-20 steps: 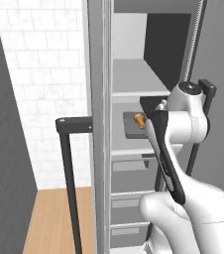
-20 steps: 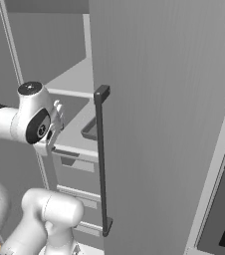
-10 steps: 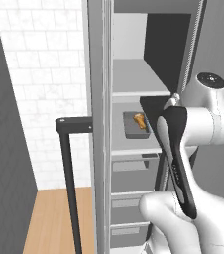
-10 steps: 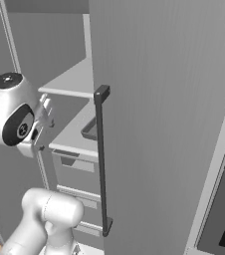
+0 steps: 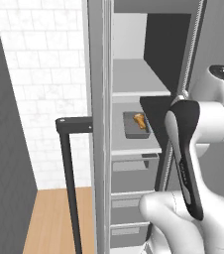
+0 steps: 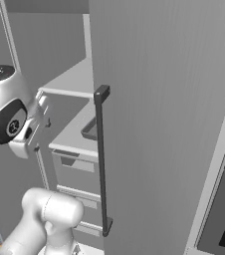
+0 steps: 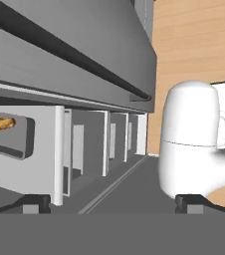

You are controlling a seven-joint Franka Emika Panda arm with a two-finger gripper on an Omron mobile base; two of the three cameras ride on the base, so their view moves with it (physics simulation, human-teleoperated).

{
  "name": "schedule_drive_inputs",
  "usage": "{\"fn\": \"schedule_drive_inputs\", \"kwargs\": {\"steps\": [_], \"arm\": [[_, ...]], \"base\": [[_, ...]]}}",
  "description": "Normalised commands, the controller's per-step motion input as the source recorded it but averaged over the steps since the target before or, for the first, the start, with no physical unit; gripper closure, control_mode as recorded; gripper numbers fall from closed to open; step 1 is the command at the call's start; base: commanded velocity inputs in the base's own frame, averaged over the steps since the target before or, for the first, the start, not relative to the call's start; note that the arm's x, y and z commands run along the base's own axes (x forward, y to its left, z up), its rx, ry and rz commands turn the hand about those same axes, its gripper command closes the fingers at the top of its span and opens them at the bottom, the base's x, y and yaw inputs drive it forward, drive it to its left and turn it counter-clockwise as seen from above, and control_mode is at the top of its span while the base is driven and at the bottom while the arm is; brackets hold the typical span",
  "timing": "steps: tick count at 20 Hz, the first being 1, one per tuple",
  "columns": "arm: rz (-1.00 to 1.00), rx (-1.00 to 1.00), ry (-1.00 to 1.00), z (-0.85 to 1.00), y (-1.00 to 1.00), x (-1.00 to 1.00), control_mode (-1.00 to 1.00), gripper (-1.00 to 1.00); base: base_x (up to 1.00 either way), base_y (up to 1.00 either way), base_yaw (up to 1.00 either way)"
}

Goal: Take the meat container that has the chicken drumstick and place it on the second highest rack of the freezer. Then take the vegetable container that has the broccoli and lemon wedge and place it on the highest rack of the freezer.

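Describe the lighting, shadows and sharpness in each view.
Left base view: flat, even rendered light, a dark shadow wedge beside the grey tray holding the orange-brown chicken drumstick. Right base view: crisp, no glare on the tall grey freezer door. Hand view: sharp, tilted sideways.

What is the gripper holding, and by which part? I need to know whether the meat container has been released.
Nothing: the gripper is open and empty; the meat container sits on the freezer shelf.
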Motion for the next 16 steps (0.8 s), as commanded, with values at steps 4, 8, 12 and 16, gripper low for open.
{"fn": "schedule_drive_inputs", "kwargs": {"steps": [4,8,12,16], "arm": [[0.00,-0.01,0.00,0.00,-0.04,-0.20,1.00,-1.00],[0.00,0.00,0.00,0.00,0.00,0.00,1.00,-1.00],[0.00,0.00,0.00,0.00,0.00,0.00,1.00,-1.00],[0.00,0.00,0.00,0.00,0.00,0.00,1.00,-1.00]], "base": [[-0.13,0.00,0.00],[-0.97,-0.02,0.00],[-1.00,-0.16,0.00],[-0.66,-0.60,-0.08]]}}
